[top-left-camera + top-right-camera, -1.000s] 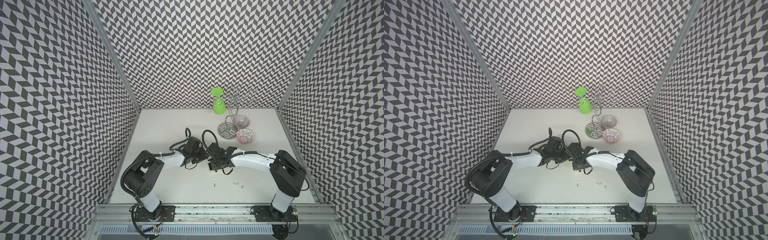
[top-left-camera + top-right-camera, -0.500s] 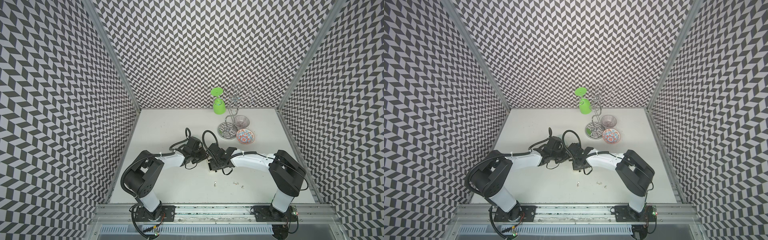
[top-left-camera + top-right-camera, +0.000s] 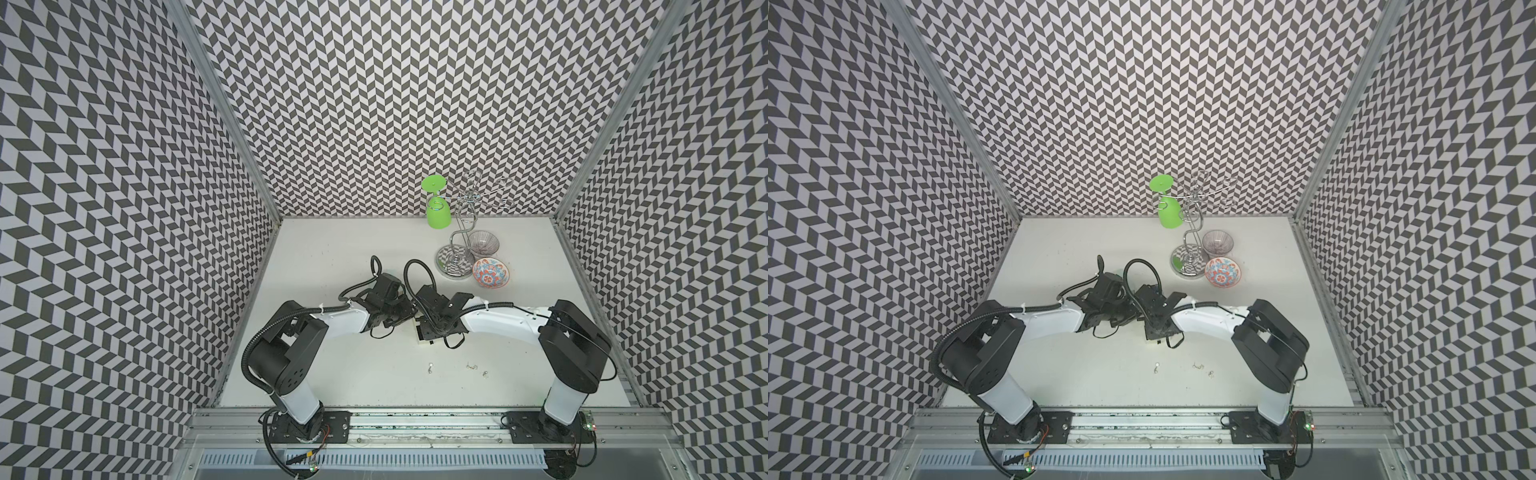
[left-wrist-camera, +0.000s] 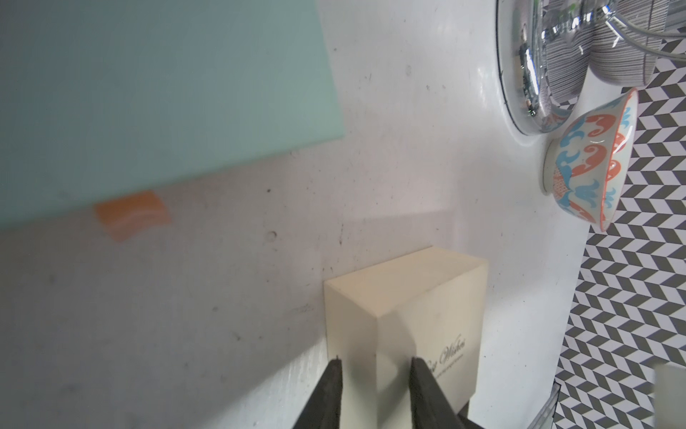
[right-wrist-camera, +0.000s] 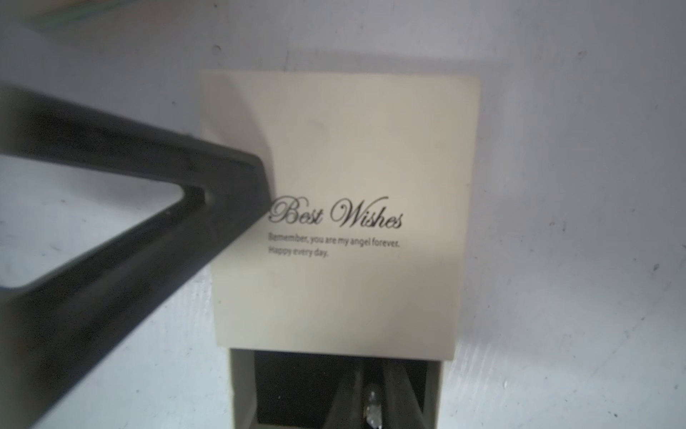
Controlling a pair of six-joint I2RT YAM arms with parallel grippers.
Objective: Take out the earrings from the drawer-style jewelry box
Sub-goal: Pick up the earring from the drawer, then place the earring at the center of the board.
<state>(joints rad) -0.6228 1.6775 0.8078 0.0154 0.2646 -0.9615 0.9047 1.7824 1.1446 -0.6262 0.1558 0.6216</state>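
Note:
The cream jewelry box (image 5: 341, 156) printed "Best Wishes" lies at mid-table, its drawer (image 5: 241, 386) pulled partly out with a dark lining. My left gripper (image 4: 376, 362) is part open at the box's side (image 4: 408, 297), and one of its fingers (image 5: 222, 185) shows in the right wrist view. My right gripper (image 5: 372, 393) reaches into the drawer, shut on a small silvery earring (image 5: 372, 406). In both top views the arms hide most of the box. Three earrings lie on the table in front of it (image 3: 430, 367) (image 3: 472, 366) (image 3: 484, 374), also earrings (image 3: 1156, 367).
At the back right stand a chrome wire rack (image 3: 455, 259) holding a green cup (image 3: 437, 208), a grey bowl (image 3: 482, 243) and an orange-and-blue bowl (image 3: 490, 272). A pale teal box (image 4: 148, 93) with an orange tab (image 4: 131, 213) lies near the left gripper.
The right gripper's jaws have closed inside the drawer. Neither arm has shifted noticeably, and the left gripper at the box is unchanged.

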